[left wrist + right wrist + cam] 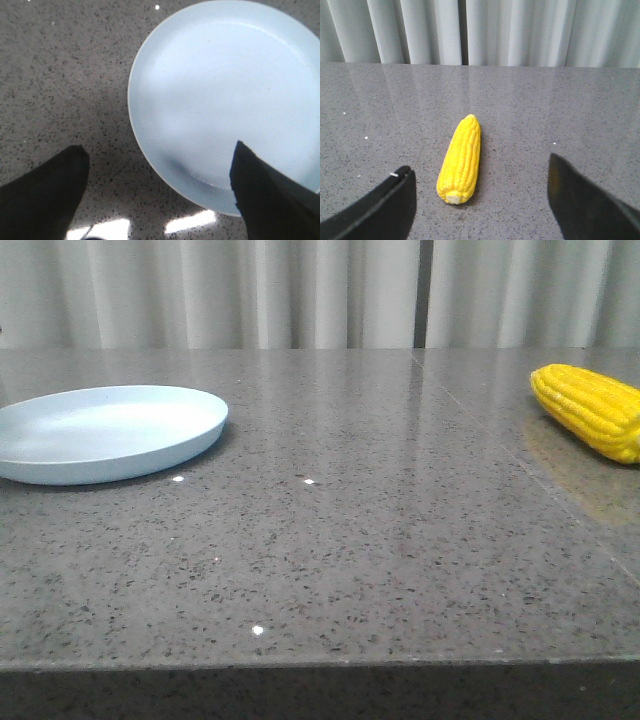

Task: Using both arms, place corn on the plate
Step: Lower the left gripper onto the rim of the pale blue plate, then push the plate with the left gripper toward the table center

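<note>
The corn lies on the grey speckled table at the far right of the front view, well apart from the plate, which sits at the far left. Neither arm shows in the front view, so the wrist cameras have to settle which is nearer.

In the right wrist view the cob lies ahead of the right hand, between the lines of its two spread fingers and slightly toward one of them. Its long axis runs almost straight away from the hand, pale cut stem end nearest, tip pointing toward the curtain. The fingers stand wide apart with nothing between them, and they are not touching the cob.

The left hand hangs over the near rim of the plate, also spread and holding nothing.

The right hand is clearly the nearer to the corn, and the left to the plate. Because the cob points along the approach, a straight advance would probably let the fingers close across its narrow width.
</note>
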{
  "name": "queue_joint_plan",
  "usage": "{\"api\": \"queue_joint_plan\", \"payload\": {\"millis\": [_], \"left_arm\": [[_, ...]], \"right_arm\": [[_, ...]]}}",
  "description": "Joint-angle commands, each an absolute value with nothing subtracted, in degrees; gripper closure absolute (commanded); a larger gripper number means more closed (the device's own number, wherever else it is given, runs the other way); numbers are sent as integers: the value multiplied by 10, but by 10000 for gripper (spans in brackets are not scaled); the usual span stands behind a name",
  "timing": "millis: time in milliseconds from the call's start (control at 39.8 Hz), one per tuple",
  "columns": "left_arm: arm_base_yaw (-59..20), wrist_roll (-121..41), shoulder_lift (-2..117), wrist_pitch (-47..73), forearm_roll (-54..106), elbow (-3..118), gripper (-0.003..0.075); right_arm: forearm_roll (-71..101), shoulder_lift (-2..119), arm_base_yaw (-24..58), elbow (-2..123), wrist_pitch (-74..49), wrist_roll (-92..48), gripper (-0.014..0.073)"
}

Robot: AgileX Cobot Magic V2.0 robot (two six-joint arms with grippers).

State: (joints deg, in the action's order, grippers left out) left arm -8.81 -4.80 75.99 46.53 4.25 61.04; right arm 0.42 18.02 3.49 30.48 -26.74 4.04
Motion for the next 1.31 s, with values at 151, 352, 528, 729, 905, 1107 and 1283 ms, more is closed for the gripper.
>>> {"api": "queue_joint_plan", "payload": {"millis": [151, 352, 528, 729, 905, 1107, 1283], "left_arm": [[-90, -45, 864, 473, 50, 687, 156], [-90, -44, 902, 470, 50, 691, 157], [-90, -44, 904, 465, 50, 691, 337], [-90, -44, 904, 464, 50, 691, 735], [-90, -44, 889, 444, 95, 698, 741], [-99, -53, 875, 445, 231, 719, 741], [-156, -56, 891, 430, 243, 732, 741]], "right_arm": [[0, 189, 36, 324, -223, 39, 23], [0, 189, 36, 324, -223, 39, 23], [0, 189, 36, 324, -223, 39, 23], [0, 189, 36, 324, -223, 39, 23], [0, 189, 36, 324, -223, 39, 23], [0, 189, 36, 324, -223, 39, 23], [0, 189, 36, 324, -223, 39, 23]]}}
